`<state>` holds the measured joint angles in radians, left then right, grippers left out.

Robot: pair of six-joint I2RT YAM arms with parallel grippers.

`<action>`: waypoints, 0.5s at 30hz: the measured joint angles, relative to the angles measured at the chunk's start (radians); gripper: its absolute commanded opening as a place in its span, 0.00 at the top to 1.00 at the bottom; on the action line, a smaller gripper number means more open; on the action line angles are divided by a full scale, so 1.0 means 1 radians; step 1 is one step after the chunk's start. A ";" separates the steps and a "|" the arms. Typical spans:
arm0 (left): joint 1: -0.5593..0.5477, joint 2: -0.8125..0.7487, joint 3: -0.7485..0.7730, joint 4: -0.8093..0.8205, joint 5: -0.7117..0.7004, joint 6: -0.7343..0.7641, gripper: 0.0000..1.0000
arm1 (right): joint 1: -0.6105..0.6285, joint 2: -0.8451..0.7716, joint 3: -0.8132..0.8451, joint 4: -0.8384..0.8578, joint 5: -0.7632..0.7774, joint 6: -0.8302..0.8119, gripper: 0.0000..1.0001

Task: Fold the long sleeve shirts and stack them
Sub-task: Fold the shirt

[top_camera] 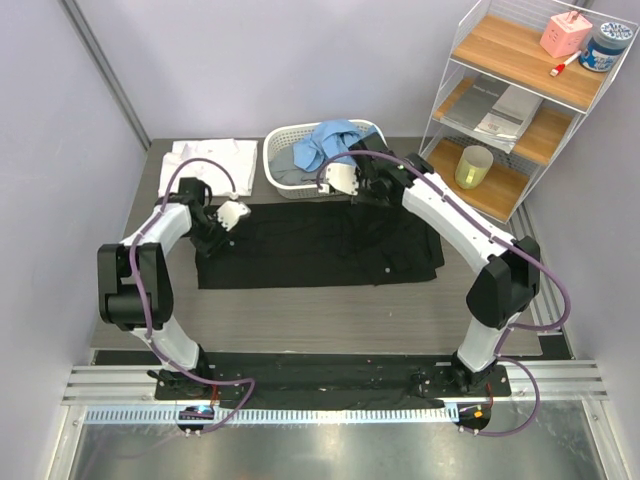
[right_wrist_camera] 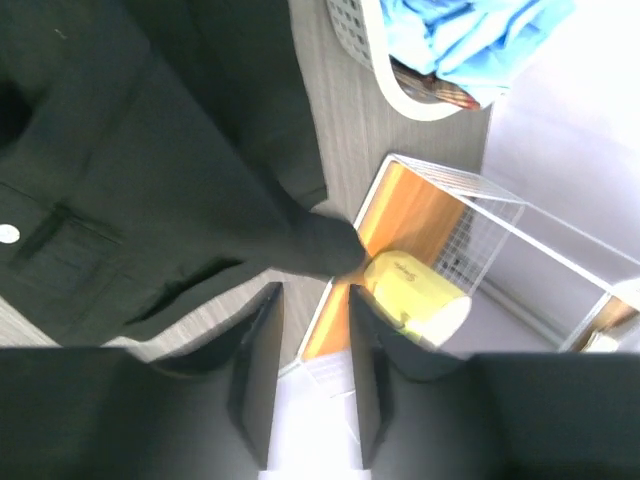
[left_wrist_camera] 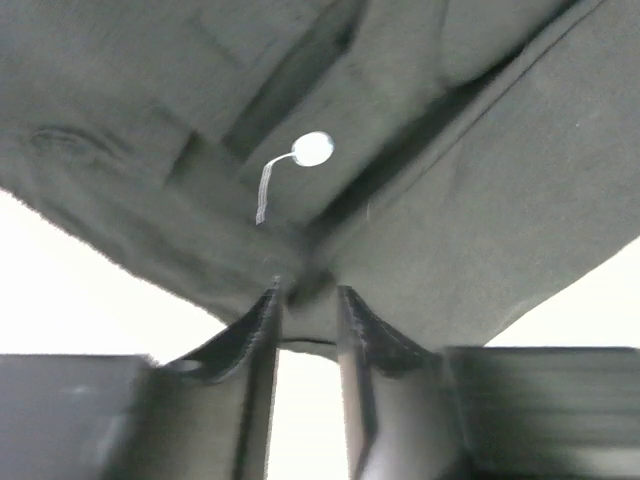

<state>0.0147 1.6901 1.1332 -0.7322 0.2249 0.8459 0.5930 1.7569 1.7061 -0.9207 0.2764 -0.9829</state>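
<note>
The large black shirt (top_camera: 320,245) lies spread across the middle of the table. My left gripper (top_camera: 216,236) is at its left edge. In the left wrist view it (left_wrist_camera: 308,292) is opening over a fold of the black cloth (left_wrist_camera: 450,200), near a small white button (left_wrist_camera: 313,149). My right gripper (top_camera: 366,192) is at the shirt's far edge by the basket. In the right wrist view it (right_wrist_camera: 315,288) is opening near a raised peak of the black shirt (right_wrist_camera: 180,170). A folded white shirt (top_camera: 210,160) lies at the back left. A light blue shirt (top_camera: 328,140) lies in the basket.
The white slatted basket (top_camera: 285,150) stands at the back centre and shows in the right wrist view (right_wrist_camera: 360,40). A wire shelf with wooden boards (top_camera: 520,100) stands at the right with a yellow cup (top_camera: 473,167), also seen in the right wrist view (right_wrist_camera: 415,295). A wall runs along the left side.
</note>
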 measured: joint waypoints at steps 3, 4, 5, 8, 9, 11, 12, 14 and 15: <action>0.019 -0.005 0.001 0.003 -0.024 -0.062 0.45 | -0.014 -0.005 0.011 -0.003 0.002 0.070 0.42; 0.029 -0.012 0.000 0.003 -0.024 -0.077 0.44 | -0.020 -0.012 0.011 -0.008 -0.003 0.088 0.41; 0.036 -0.022 -0.001 0.002 -0.023 -0.088 0.42 | -0.031 -0.025 0.005 -0.014 -0.014 0.107 0.40; 0.055 -0.097 -0.019 -0.005 -0.014 -0.129 0.40 | -0.089 -0.101 -0.066 -0.026 -0.064 0.170 0.39; 0.057 -0.134 -0.026 -0.009 -0.006 -0.142 0.40 | -0.122 -0.135 -0.098 -0.044 -0.089 0.190 0.39; 0.057 -0.182 -0.031 -0.021 0.014 -0.163 0.41 | -0.196 -0.193 -0.158 -0.077 -0.151 0.235 0.43; 0.056 -0.200 -0.031 -0.027 0.031 -0.167 0.41 | -0.232 -0.211 -0.183 -0.090 -0.182 0.256 0.45; 0.047 -0.214 -0.039 -0.032 0.053 -0.179 0.43 | -0.295 -0.228 -0.237 -0.104 -0.242 0.296 0.51; 0.043 -0.212 -0.045 -0.031 0.061 -0.184 0.44 | -0.312 -0.229 -0.257 -0.106 -0.260 0.311 0.53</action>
<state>0.0578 1.4776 1.0878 -0.7631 0.2855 0.6617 0.2813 1.5284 1.4487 -1.0267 0.0162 -0.6720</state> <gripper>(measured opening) 0.584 0.529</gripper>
